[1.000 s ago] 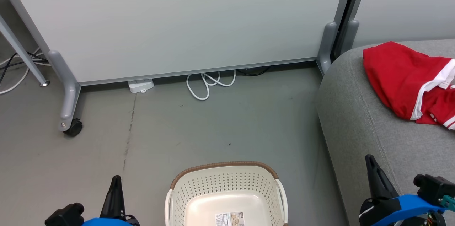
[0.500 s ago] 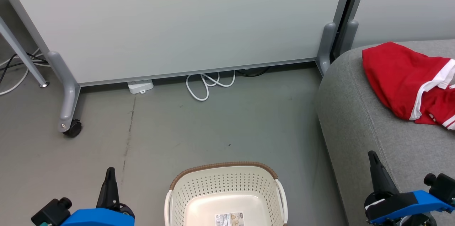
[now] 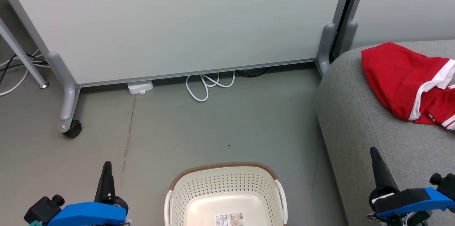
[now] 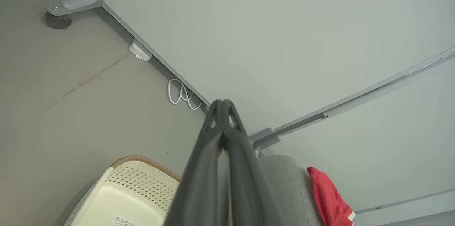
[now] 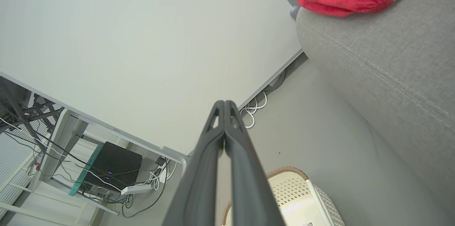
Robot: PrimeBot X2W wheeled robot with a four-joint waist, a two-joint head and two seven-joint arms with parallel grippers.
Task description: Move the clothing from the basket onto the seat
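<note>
Task judged complete: the clothing (image 3: 401,76) lies heaped on the seat (image 3: 362,123), and the visible part of the basket (image 3: 227,183) holds no garment. My left pincer (image 3: 106,165) and right pincer (image 3: 373,152) are clenched, grasping nothing.

Bright even light, soft shadows on the floor (image 3: 213,123), wrist views curved at edges, close fingers (image 4: 202,176) slightly blurred

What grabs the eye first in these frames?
The bright red clothing heaped on the grey seat at the right edge of the head view. Next, the cream basket at bottom centre, its visible bottom bare apart from a label. The left end effector and right end effector flank it, shut, holding nothing.
</note>
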